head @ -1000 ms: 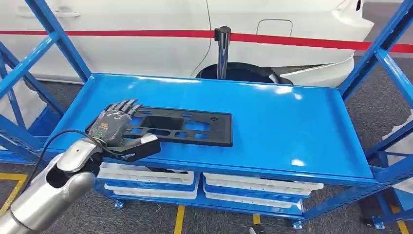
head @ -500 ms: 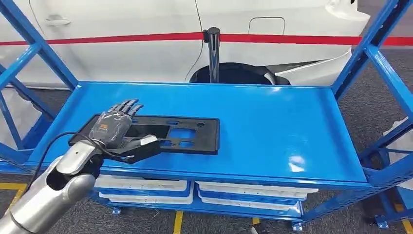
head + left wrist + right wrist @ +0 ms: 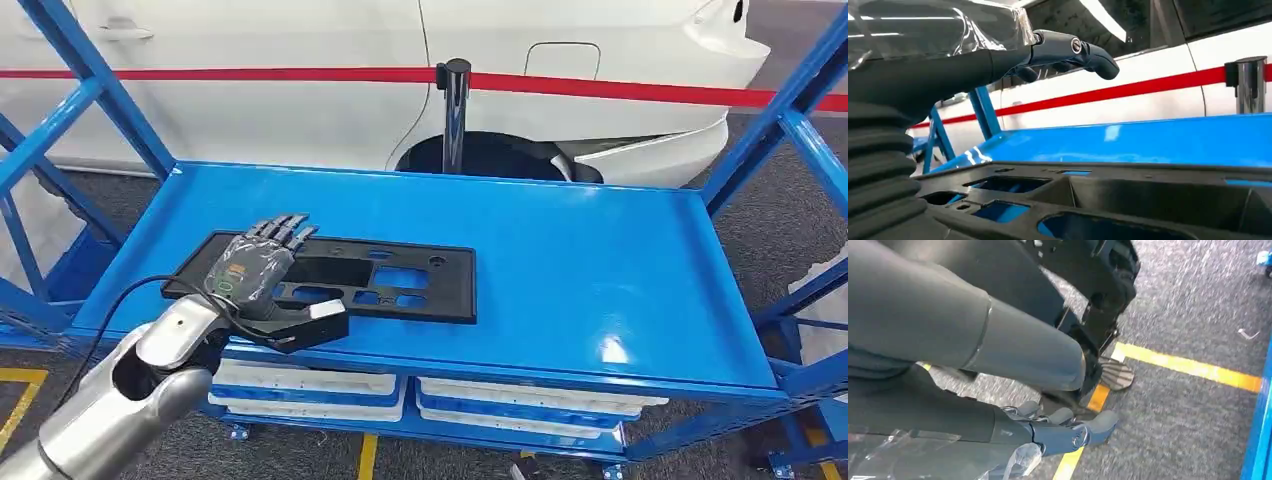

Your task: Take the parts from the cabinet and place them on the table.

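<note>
The left hand (image 3: 262, 262) reaches in over the near left part of the blue shelf (image 3: 590, 260), palm down, with its fingers (image 3: 283, 231) stretched out flat over the left end of a black plastic panel (image 3: 400, 282). Its thumb (image 3: 318, 322) sticks out sideways along the panel's near edge, by the shelf's front lip. In the left wrist view the fingers (image 3: 1088, 50) stand clear above the panel (image 3: 1108, 205), spread and holding nothing. The panel lies flat on the shelf, well left of centre, long side running left to right, with several cut-outs showing the blue below.

The right hand (image 3: 1058, 432) hangs low over grey carpet (image 3: 1193, 305) with a yellow line (image 3: 1193, 367), its fingers loosely extended and empty.

Below the shelf sit white trays (image 3: 530, 385). Behind it stands a dark post (image 3: 455, 115) with a red belt (image 3: 650, 88), and beyond that a white car (image 3: 300, 90).
</note>
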Robot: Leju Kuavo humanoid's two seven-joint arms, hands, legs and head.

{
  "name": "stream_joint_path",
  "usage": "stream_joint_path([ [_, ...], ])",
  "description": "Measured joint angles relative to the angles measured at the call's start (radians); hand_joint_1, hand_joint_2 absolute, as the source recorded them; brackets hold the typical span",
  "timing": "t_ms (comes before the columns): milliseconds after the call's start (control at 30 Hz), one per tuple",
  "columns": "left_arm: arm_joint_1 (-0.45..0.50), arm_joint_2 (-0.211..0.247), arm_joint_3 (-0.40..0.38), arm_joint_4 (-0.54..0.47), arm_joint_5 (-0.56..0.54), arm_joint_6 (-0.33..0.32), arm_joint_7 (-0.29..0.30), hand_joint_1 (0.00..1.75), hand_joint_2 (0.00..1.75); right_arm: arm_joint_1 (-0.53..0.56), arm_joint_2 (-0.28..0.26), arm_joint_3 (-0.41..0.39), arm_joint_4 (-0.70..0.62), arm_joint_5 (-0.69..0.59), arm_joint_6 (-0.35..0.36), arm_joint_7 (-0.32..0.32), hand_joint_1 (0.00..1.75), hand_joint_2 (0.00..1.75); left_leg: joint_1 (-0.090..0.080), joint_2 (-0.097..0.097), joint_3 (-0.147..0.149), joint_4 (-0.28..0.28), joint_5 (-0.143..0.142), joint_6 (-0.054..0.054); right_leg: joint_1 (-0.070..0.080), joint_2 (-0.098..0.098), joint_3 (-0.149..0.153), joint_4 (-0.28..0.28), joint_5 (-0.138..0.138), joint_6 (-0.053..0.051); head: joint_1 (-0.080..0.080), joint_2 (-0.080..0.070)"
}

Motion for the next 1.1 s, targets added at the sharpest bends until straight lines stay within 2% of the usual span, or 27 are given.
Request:
stream_joint_path([
  [100,0.0,0.0,-0.01,0.0,-0.026,-0.002,0.0,0.0,1.75,0.0,-0.001,0.0,0.0,0.0,0.0,0.002,0.0,0.0,-0.001,0.0,0.0,0.0,0.0,0.0,0.0,-0.001,0.0,0.0,0.0,0.004,0.0,0.0],
  [567,0.016,0.0,-0.022,0.037,-0.114,0.024,0.025,0.0,1.75,-0.001,-0.001,0.018,0.0,0.001,0.0,0.011,0.0,0.0,0.009,0.0,0.001,0.0,0.0,0.0,0.007,0.0,0.0,0.0,0.0,0.004,0.0,0.0],
  [700,0.028,0.0,-0.013,0.048,-0.121,0.042,0.025,0.0,1.75,-0.001,-0.001,0.019,0.0,0.001,0.0,0.013,0.0,0.0,0.009,0.0,0.001,0.0,0.0,0.0,0.007,0.0,0.0,0.0,0.0,0.003,0.0,0.0],
  [1100,0.049,0.0,0.01,0.051,-0.135,0.039,0.039,0.0,1.75,-0.001,-0.001,0.023,0.0,0.0,0.0,0.014,0.0,0.0,0.009,0.0,0.001,0.0,0.0,0.0,0.007,0.0,0.0,0.0,0.0,0.003,0.0,0.0],
])
